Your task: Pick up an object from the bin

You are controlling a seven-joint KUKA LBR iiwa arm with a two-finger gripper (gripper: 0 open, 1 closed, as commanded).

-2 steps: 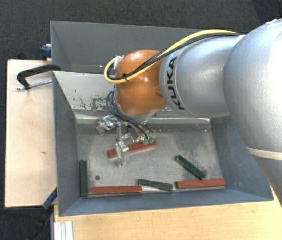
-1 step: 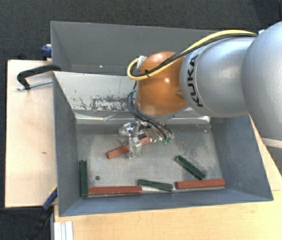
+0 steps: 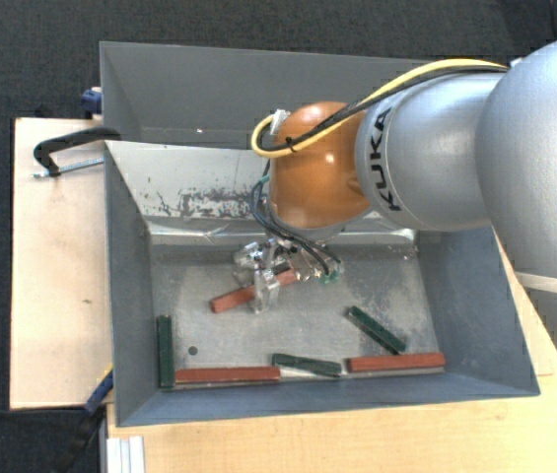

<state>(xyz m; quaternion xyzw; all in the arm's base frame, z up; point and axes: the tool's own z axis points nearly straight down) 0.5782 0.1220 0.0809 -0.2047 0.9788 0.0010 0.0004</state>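
My gripper is low over the middle of the bin floor, below the orange wrist cover. A short red-brown stick lies slanted there, its left end on the floor and its right part running between my fingers. The fingers stand close together on the stick. A dark green stick lies slanted to the right of the gripper, apart from it.
Along the front wall lie a long red-brown stick, a dark green stick and another red-brown stick. A dark green stick lies along the left wall. The arm covers the back right of the bin.
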